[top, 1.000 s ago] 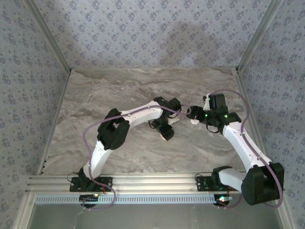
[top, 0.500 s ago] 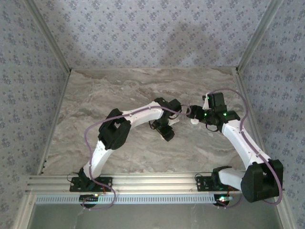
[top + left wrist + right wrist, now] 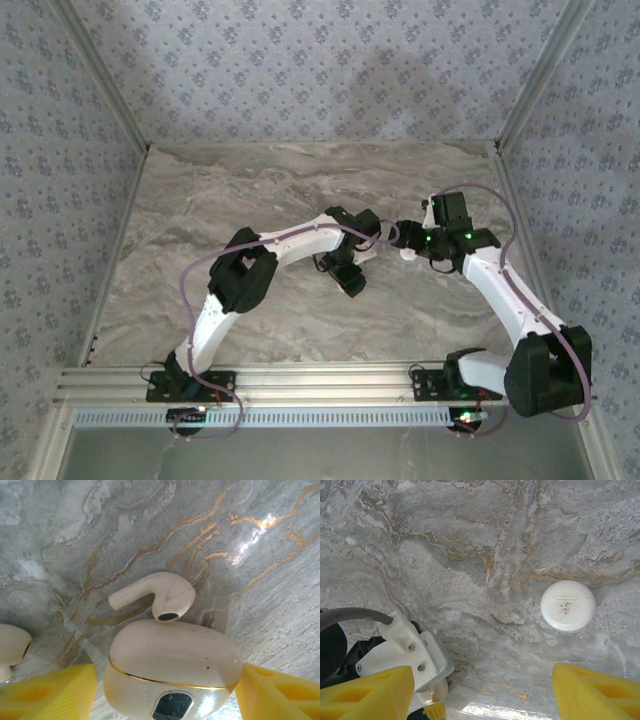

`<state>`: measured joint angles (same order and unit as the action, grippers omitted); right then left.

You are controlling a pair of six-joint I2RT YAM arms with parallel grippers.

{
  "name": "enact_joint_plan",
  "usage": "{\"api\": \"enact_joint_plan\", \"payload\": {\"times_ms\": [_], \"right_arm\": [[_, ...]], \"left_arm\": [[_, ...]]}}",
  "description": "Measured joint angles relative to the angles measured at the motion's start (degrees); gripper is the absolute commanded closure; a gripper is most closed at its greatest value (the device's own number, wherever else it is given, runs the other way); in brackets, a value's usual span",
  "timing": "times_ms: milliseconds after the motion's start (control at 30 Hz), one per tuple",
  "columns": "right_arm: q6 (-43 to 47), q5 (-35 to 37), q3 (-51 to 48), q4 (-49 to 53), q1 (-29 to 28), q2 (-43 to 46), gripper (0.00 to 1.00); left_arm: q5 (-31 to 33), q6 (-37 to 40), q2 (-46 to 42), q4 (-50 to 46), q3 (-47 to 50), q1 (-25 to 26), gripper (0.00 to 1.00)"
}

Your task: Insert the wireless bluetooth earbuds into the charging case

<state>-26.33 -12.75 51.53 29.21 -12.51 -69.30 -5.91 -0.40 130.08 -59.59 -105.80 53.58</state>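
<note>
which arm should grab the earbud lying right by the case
Right, probably. The left gripper already has the case between its fingers, with the earbud just beyond it. The right gripper is open, empty and close beside the left one.

Robot test cell – a staged lab bench, not a lived-in room.
Walls (image 3: 300, 70) papered in a floral print box in a marble-look table (image 3: 200, 200) on three sides, with metal corner posts (image 3: 100, 90) between them. The left arm (image 3: 290, 238) and right arm (image 3: 505, 295), white and black, are bolted to a slotted aluminium rail (image 3: 330, 378) at the near edge – robotics-lab kit.
</note>
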Motion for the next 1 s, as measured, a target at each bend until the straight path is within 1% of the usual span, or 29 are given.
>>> {"api": "enact_joint_plan", "payload": {"times_ms": [133, 367, 567, 767, 1000], "right_arm": [[0.1, 0.0, 0.5, 0.5, -0.1, -0.3, 0.26], [0.2, -0.1, 0.5, 1.0, -0.4, -0.3, 0.27], [0.2, -2.1, 0.5, 0.7, -0.7, -0.3, 0.28], [-0.5, -4.7, -1.1, -2.2, -0.9, -0.2, 0.29], [-2.4, -8.3, -3.2, -5.4, -1.3, -0.3, 0.3]], "left_arm": [[0.5, 0.6, 0.0, 0.4, 0.2, -0.2, 0.35], [0.9, 1.4, -0.9, 1.8, 1.8, -0.3, 0.4], [0.7, 2.3, -4.1, 6.3, 6.8, -0.3, 0.44], [-2.0, 3.5, -11.1, 13.4, 16.9, -1.2, 0.45], [-5.7, 6.0, -23.3, 22.3, 28.9, -4.5, 0.46]]}}
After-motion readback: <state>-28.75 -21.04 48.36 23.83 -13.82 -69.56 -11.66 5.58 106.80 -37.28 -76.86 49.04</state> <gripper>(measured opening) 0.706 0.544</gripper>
